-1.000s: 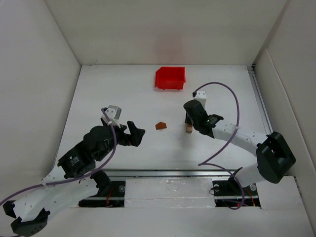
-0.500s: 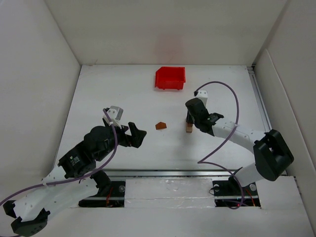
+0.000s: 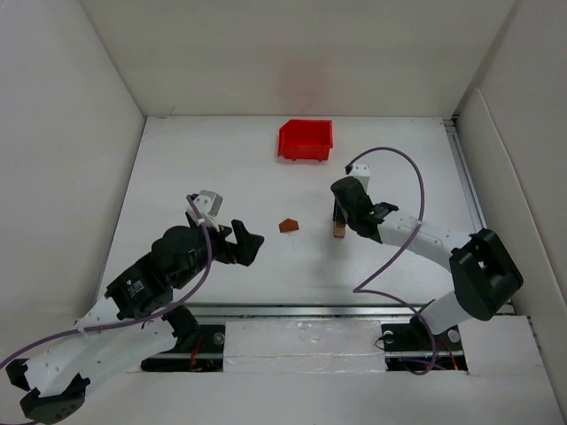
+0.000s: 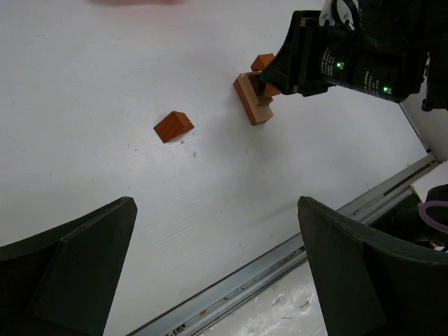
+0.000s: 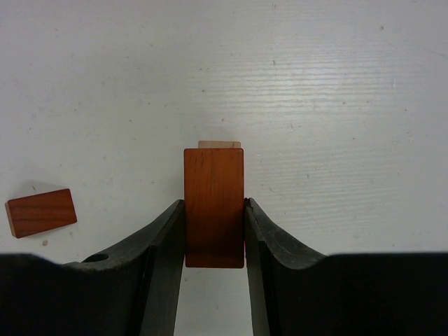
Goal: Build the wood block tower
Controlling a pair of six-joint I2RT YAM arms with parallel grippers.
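My right gripper [image 5: 213, 204] is shut on a reddish-brown wooden block [image 5: 213, 171], holding it straight over a light tan block [image 5: 219, 145], of which only a sliver shows in the right wrist view. I cannot tell whether the two touch. In the top view the right gripper [image 3: 340, 215] hangs over the tan block [image 3: 339, 231] right of centre. A small orange-brown block with a peaked end [image 3: 289, 225] lies alone on the table, to the left of that pair [image 5: 40, 212]. My left gripper [image 3: 244, 241] stands open and empty, left of the peaked block [image 4: 173, 126] and well short of it.
A red plastic bin [image 3: 306, 140] stands at the back of the white table [image 3: 195, 168]. White walls close in the left, right and back sides. A metal rail [image 3: 292, 310] runs along the near edge by the arm bases.
The right arm's elbow has drifted slightly left, while its gripper and block have hardly moved. The left arm has stayed still.
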